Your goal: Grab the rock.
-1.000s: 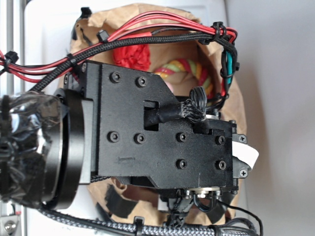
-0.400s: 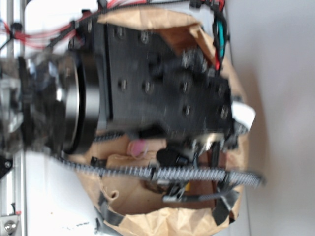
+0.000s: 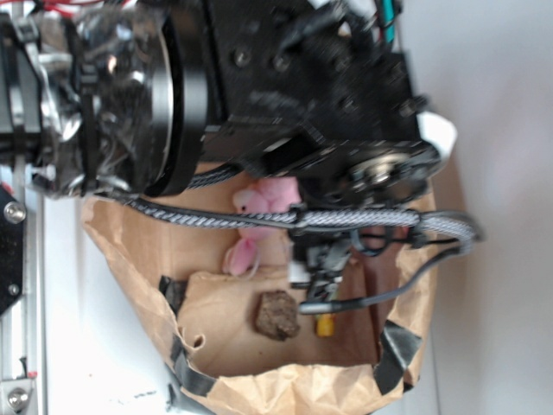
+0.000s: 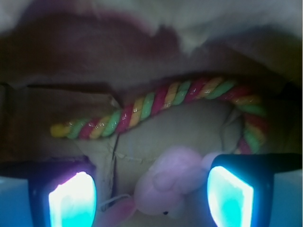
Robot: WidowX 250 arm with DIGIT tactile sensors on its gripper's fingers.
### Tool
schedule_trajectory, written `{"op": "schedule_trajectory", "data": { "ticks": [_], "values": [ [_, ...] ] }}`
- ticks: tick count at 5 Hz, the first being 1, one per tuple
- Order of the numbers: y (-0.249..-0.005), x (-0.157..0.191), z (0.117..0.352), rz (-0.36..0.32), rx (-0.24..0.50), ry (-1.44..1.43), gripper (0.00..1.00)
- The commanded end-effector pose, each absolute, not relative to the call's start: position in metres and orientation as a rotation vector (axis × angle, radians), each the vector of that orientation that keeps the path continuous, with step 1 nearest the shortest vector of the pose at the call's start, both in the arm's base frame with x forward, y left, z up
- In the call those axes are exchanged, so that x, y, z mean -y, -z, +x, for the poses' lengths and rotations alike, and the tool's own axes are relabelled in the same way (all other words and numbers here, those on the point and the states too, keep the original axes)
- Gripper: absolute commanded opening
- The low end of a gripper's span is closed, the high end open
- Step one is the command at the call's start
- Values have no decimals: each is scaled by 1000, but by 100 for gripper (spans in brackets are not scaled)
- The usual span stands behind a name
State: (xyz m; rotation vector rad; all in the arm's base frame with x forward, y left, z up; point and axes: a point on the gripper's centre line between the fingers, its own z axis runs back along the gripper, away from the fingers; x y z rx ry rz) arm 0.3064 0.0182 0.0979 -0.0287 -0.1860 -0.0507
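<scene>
Near the lower middle of the brown paper-lined box [image 3: 259,385], the rock [image 3: 276,314] is now exposed, a rough, angular, dark grey-brown lump lying on creased paper. It was hidden a second ago, when the arm's body covered that side; the arm is now shifted toward the top of the exterior view. The gripper [image 4: 151,194] is spread wide and empty, with the soft pink plush toy [image 4: 163,187] between its glowing pads and a twisted multicoloured rope [image 4: 156,101] beyond. The rock is not seen from the wrist, so realignment is judged necessary.
</scene>
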Motion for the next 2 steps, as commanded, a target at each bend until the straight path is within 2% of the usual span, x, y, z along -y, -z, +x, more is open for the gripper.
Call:
{"op": "schedule_trajectory", "data": {
  "ticks": [1, 2],
  "values": [
    [-116, 18, 270, 0, 333, 242, 100],
    [-123, 24, 258, -24, 335, 259, 100]
  ]
}}
